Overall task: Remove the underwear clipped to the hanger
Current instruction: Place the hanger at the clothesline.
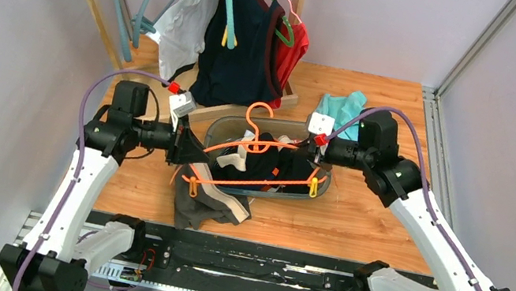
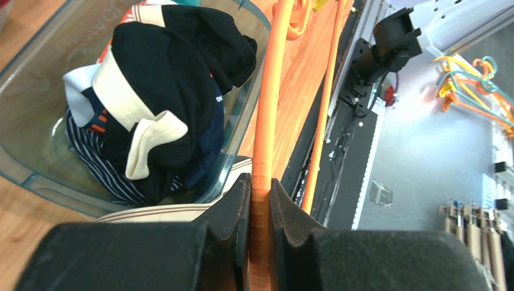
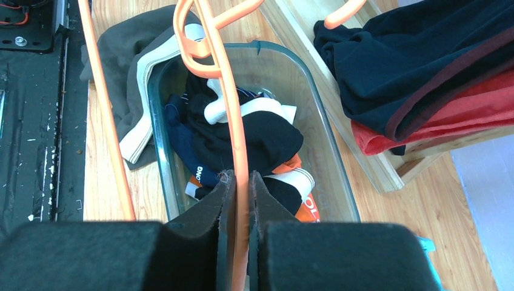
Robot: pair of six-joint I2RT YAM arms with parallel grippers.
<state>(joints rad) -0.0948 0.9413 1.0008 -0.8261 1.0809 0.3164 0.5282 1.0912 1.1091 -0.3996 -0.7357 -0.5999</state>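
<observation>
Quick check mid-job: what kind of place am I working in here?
Likely a lab test cell staged for laundry: plain walls, an aluminium frame post, a wooden rack hung with clothes, a clear tub of underwear.

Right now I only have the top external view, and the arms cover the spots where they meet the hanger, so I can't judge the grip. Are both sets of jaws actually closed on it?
Observer: The left wrist view shows the left jaws shut on the orange hanger, with one of its bars pinched between them.
Operator: And the right side?
Observer: In the right wrist view the right jaws are also shut on a bar of that hanger, above the clear tub.
Operator: Is anything lying under the black briefs in the tub?
Observer: Yes. The left wrist view shows a navy piece with thin white stripes beneath them, against the tub's wall.
</observation>
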